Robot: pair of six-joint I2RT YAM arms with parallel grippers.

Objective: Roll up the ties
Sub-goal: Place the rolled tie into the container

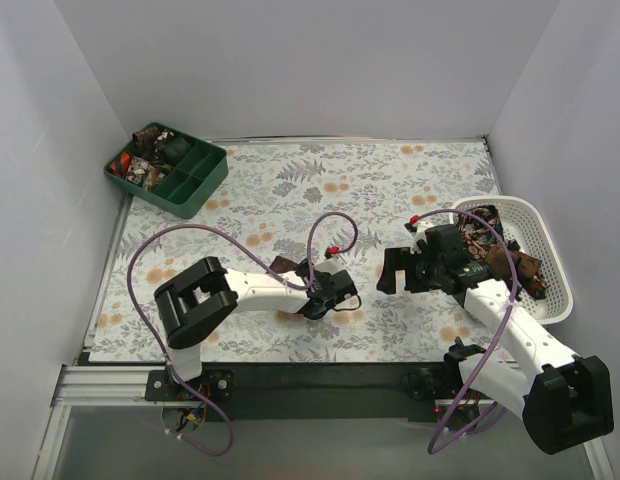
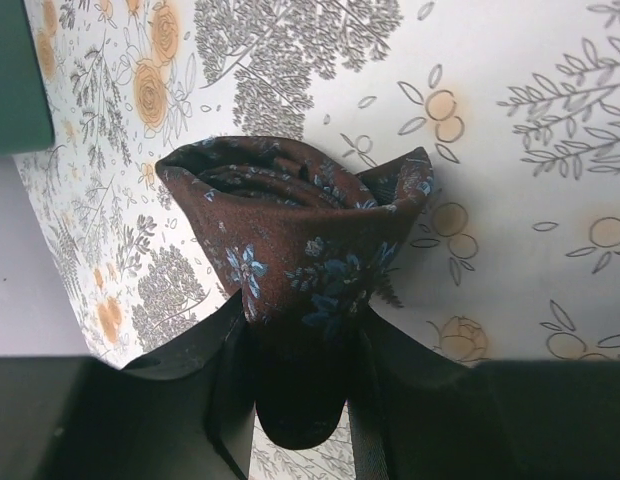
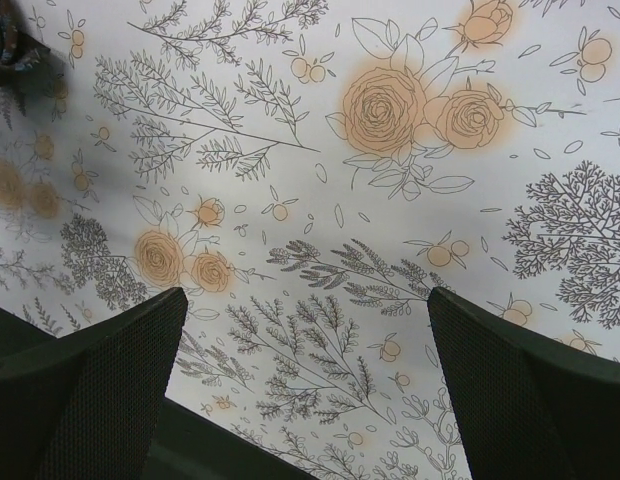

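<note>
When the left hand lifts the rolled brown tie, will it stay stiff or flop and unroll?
Probably soft: the rolled tie bulges where the left hand squeezes it. Its folds look loose, so it may unroll. Thin fabric, likely light.

The left arm [image 1: 260,290] and right arm [image 1: 520,340] are one build: smooth white shells between blocky black joint housings. The largest housing is an open-framed black block [image 1: 195,300] near each base. A thin purple cable [image 1: 175,229] loops loosely off the left arm, and a second purple cable [image 1: 478,372] trails along the right. Small red tips [image 1: 333,248] mark the cable ends near the wrists. The left claw [image 2: 300,345] has flat matte-black fingers [image 2: 225,385]. The right claw [image 3: 305,300] has broad black fingers [image 3: 110,380] with a fine woven texture. A silver rail [image 1: 110,385] carries the bases.
</note>
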